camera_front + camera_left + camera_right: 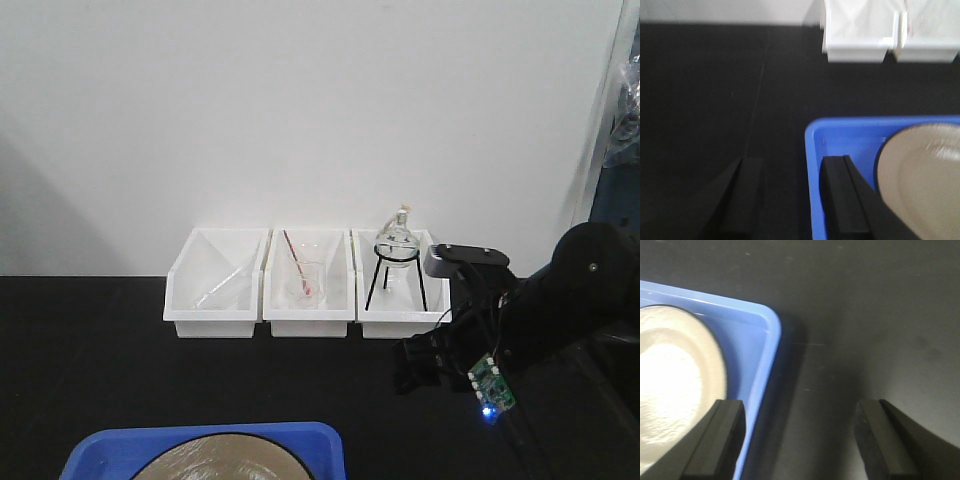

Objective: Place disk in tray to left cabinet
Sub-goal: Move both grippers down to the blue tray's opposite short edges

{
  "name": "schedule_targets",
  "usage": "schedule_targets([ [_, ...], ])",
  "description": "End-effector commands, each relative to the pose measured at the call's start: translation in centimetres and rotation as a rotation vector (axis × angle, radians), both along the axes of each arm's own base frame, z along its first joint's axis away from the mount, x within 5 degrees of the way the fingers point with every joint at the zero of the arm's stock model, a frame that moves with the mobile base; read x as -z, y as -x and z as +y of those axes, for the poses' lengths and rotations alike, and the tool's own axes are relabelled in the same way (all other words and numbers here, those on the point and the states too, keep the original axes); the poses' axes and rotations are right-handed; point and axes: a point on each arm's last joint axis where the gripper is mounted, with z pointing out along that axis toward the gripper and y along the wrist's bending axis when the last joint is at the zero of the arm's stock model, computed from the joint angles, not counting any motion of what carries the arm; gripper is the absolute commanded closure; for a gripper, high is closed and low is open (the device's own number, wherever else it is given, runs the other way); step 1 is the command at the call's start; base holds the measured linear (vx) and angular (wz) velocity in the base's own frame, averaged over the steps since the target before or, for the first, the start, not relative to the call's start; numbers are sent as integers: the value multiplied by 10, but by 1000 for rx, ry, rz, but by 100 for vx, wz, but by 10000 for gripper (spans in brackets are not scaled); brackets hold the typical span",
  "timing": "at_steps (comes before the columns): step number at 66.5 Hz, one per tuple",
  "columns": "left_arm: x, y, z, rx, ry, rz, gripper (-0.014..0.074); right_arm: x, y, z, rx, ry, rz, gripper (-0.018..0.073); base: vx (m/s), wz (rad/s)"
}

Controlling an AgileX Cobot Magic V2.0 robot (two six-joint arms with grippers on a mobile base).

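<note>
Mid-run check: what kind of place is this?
Probably a lab bench: a round glass flask on a tripod and a beaker with a rod, both in white bins on a black table.

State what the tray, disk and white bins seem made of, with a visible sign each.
Tray: likely plastic; uniform bright blue, moulded rounded rim. Disk: perhaps glazed ceramic; glossy tan surface catching glare. White bins: probably plastic; thin, faintly translucent walls.
</note>
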Motion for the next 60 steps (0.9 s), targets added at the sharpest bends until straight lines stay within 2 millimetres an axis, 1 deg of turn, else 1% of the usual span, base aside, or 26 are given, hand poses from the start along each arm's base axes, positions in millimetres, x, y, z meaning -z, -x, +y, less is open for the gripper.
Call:
schedule_targets([
  [1, -6, -20, 0, -1, 7, -8, 167, -19, 1, 12, -10, -50, -81, 63, 0, 0],
  [4, -3, -30, 0, -4, 13, 43, 167, -12, -1, 18, -37, -37, -76, 69, 0, 0],
  [9, -5, -46, -1, -12, 32, 133, 167, 2, -5, 29, -75, -18, -61, 73, 0, 0],
  [14, -11, -66, -2, -19, 58, 217, 167, 17, -11, 35, -34, -65, 3, 73, 0, 0],
  [18, -11, -84, -2, -16, 54, 281, 167, 27, -15, 36, 4, -99, 52, 73, 0, 0],
  [19, -10, -85, -2, -12, 49, 296, 167, 29, -16, 37, 11, -103, 60, 73, 0, 0],
  [20, -6, -91, -2, -8, 43, 325, 167, 33, -18, 38, 17, -104, 73, 73, 0, 0],
  [21, -7, -96, -2, -4, 37, 337, 167, 36, -19, 38, 21, -106, 80, 73, 0, 0],
  [26, 2, -113, -3, 18, 15, 448, 167, 49, -23, 42, 29, -112, 114, 73, 0, 0],
  [29, 10, -126, -4, 29, 20, 512, 167, 56, -24, 47, 26, -120, 126, 73, 0, 0],
  [35, 26, -143, -7, 48, 39, 590, 167, 69, -29, 53, 36, -126, 126, 73, 0, 0],
  [41, 39, -154, -9, 71, 51, 624, 167, 75, -33, 53, 48, -121, 117, 73, 0, 0],
  [52, 63, -168, -12, 116, 50, 651, 167, 86, -37, 55, 62, -130, 140, 73, 0, 0],
  [60, 77, -176, -12, 111, 58, 657, 167, 86, -37, 56, 57, -128, 132, 74, 0, 0],
])
